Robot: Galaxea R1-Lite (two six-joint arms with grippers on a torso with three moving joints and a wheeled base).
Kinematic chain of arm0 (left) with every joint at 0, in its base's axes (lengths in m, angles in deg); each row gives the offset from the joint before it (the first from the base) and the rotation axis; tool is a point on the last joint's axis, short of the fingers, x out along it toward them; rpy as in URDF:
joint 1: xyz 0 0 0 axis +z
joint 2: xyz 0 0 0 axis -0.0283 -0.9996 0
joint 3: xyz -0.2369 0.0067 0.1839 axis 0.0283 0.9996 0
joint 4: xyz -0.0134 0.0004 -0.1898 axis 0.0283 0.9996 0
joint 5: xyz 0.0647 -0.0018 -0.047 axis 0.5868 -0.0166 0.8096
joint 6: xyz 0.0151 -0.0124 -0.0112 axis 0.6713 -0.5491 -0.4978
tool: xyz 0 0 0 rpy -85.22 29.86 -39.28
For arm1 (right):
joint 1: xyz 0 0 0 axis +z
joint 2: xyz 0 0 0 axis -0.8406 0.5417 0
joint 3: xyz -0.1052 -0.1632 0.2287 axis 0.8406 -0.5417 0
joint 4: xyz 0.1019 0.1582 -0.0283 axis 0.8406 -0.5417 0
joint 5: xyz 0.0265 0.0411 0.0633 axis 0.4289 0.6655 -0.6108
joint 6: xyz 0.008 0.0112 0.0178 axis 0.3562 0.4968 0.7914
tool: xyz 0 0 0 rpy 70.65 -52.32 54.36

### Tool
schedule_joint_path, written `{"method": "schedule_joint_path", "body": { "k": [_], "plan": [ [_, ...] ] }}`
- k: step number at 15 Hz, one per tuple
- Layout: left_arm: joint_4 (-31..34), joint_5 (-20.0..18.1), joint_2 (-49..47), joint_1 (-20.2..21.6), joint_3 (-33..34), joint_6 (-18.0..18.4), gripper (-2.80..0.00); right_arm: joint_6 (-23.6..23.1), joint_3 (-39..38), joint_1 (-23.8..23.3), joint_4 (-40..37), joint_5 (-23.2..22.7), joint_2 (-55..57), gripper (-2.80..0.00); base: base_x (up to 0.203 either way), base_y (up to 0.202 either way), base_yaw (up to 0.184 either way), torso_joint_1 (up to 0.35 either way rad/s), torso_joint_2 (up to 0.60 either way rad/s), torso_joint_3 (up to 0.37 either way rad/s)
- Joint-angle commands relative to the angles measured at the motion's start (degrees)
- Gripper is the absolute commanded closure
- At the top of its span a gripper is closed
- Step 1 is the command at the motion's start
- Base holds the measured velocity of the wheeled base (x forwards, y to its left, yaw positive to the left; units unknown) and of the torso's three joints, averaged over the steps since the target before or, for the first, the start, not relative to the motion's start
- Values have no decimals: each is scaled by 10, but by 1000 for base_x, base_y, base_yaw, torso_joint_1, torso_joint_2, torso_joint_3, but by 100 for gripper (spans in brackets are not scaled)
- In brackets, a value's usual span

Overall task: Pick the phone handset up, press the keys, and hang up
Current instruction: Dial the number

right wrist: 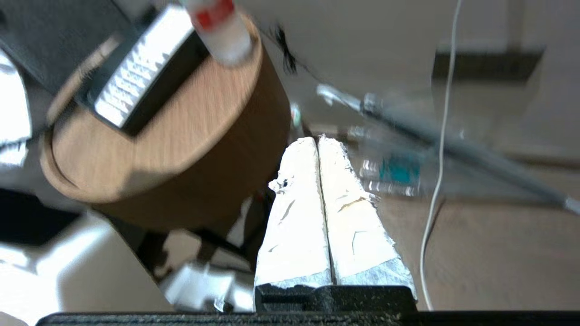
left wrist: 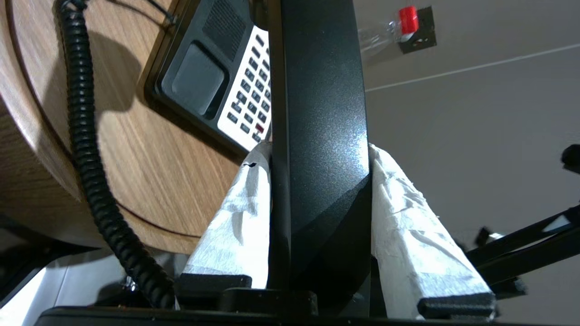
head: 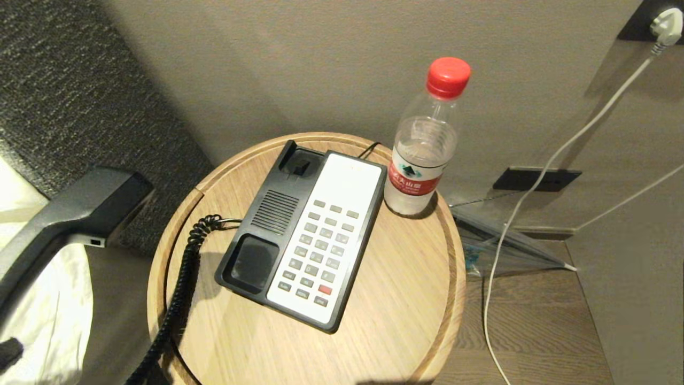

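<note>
Progress: the first step is complete. The phone handset (head: 69,214) is off the phone base (head: 304,235) and held up to the left of the base, beyond the rim of the round tabletop (head: 406,315). The cradle wells on the left side of the base stand empty. The left gripper (left wrist: 319,158) holds the handset; its two white-wrapped jaws are clamped against opposite sides of the handset's black shaft, as the left wrist view shows.

Remaining steps: pressing the keys (head: 320,251) and hanging up. No gripper is on or above the keys in the head view, so the pressing step is judged not yet begun. The right gripper (right wrist: 319,149) is off to the side of the tabletop, well apart from the base, with its jaws closed flat against each other and holding nothing. A pressed-together pair of jaws would suit key pressing, though that is a judgement only.

Orientation: the handset's long axis runs obliquely, from low and farther left of the base up toward the base. The blocky end nearest the base is the raised one. The coiled cord (head: 181,278) hangs from the left edge of the base down over the tabletop rim. A water bottle (head: 422,149) stands just beside the far right corner of the base.
</note>
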Motion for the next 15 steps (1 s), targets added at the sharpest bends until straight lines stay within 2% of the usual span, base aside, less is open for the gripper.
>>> {"method": "schedule_joint_path", "body": {
  "k": [1, 5, 7, 9, 12, 14, 15],
  "plan": [
    [-1, -2, -6, -1, 4, -3, 0, 6, 54, 0, 24, -6, 114, 0, 0, 0, 0, 0, 0, 0],
    [-9, -2, -9, -1, 9, -3, 0, 28, 121, 0, 57, -68, 324, 0, 0, 0, 0, 0, 0, 0],
    [-21, -3, -15, 0, 8, -3, 0, 49, 135, 7, 66, -127, 407, 0, 0, 0, 0, 0, 0, 0],
    [-30, -3, -28, 0, 9, -2, 0, 89, 161, 48, 72, -156, 455, 0, 0, 0, 0, 0, 0, 0],
    [-33, -3, -31, -1, 14, -2, 0, 146, 200, 125, 88, -164, 500, 0, 0, 0, 0, 0, 0, 0],
    [-33, -3, -31, -1, 14, -2, 0, 176, 220, 169, 119, -146, 539, 0, 0, 0, 0, 0, 0, 0],
    [-33, -3, -31, -1, 14, -2, 0, 186, 226, 176, 130, -136, 544, 0, 0, 0, 0, 0, 0, 0]
  ]
}}
